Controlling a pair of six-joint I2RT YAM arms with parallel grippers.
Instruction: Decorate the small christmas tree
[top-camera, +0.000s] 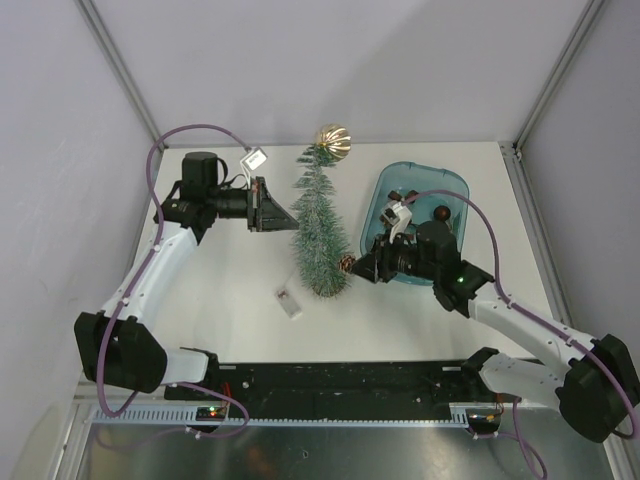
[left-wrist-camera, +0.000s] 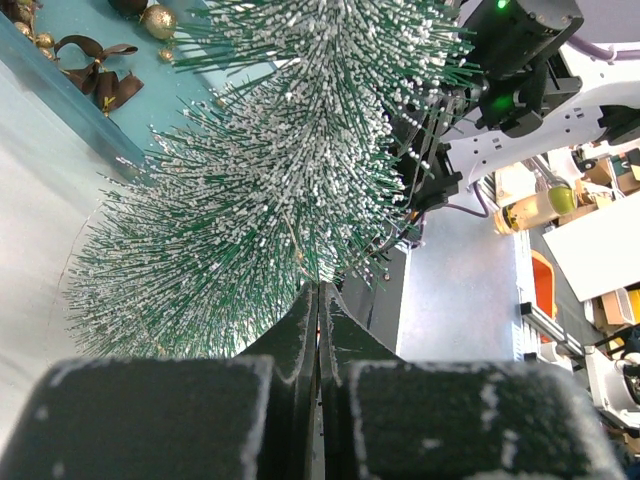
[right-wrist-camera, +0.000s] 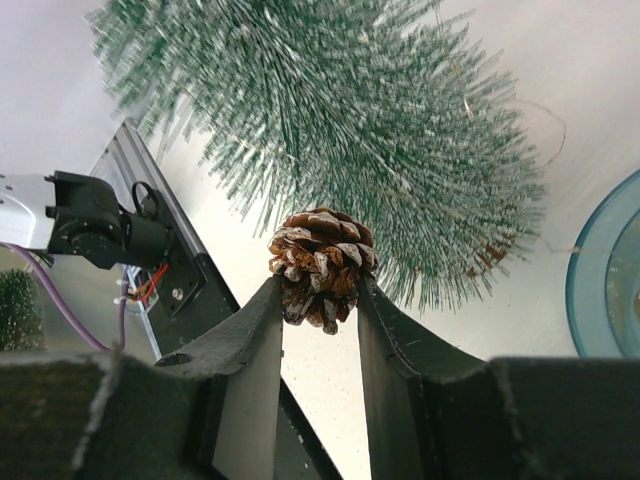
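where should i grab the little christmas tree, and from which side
Likely the slim upper part of the small christmas tree, where short bristles let a pincer close near the stem. Come from the left: the right pincer with its pine cone and the blue tray crowd the right.

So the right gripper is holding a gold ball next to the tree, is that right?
Not quite. The right gripper holds a pine cone, not a gold ball, next to the tree. The right wrist view shows it.
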